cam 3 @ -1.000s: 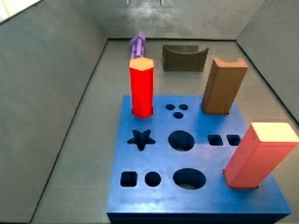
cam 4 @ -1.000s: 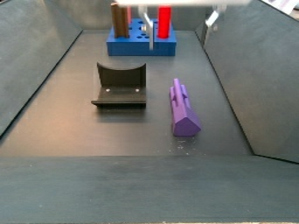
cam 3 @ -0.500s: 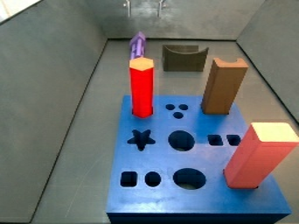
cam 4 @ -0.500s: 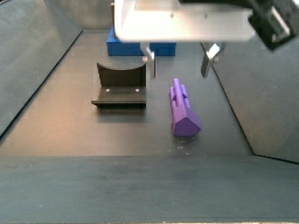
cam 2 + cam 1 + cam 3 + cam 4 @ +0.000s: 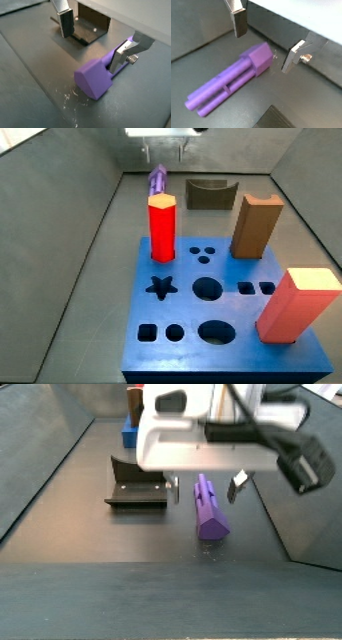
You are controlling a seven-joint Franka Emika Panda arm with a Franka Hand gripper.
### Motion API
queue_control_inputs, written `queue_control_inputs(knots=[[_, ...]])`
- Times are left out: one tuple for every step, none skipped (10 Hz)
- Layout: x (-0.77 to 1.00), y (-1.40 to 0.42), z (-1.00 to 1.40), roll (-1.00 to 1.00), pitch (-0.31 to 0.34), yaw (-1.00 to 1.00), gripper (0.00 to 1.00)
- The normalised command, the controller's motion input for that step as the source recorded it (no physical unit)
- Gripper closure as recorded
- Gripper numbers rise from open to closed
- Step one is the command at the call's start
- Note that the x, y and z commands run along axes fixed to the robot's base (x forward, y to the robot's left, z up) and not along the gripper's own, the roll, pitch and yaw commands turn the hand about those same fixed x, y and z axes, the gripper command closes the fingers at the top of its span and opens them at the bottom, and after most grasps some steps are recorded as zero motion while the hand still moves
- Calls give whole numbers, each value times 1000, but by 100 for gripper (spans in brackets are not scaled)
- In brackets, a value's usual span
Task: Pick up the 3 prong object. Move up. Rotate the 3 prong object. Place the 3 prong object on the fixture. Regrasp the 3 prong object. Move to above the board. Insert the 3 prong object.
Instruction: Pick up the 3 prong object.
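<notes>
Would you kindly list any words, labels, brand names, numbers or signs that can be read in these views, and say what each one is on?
None: no readable text appears in any view.
The 3 prong object, the fixture, the board and the red peg are plain and unmarked.
The gripper, open and above the 3 prong object on the floor, shows no lettering either.

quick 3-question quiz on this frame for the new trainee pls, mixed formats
1. True or false: the gripper has already clamped the 3 prong object.
2. Where does the 3 prong object lie? A) in the fixture notch B) flat on the floor beside the fixture C) inserted in the board
3. Fill in: the red peg stands upright on the ____.

Key
1. False: the fingers are open and above it.
2. B
3. board
</notes>
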Motion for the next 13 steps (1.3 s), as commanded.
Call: queue_control_inputs(knots=[[-43,120,-683,-16,-100,0,0],[-86,146,-769,-1,-64,0,0],[-126,137,-797,0,-33,0,0],[-151,86,-911,0,-40,0,0],[-183,31,-1000,0,-36,0,0],[0,40,-91,0,41,0,0],[0,0,0,0,17,0,0],[0,0,0,0,0,0,0],[0,0,0,0,0,0,100],[0,0,0,0,0,0,100],[0,0,0,0,0,0,100],[0,0,0,0,0,0,100],[0,0,0,0,0,0,100]])
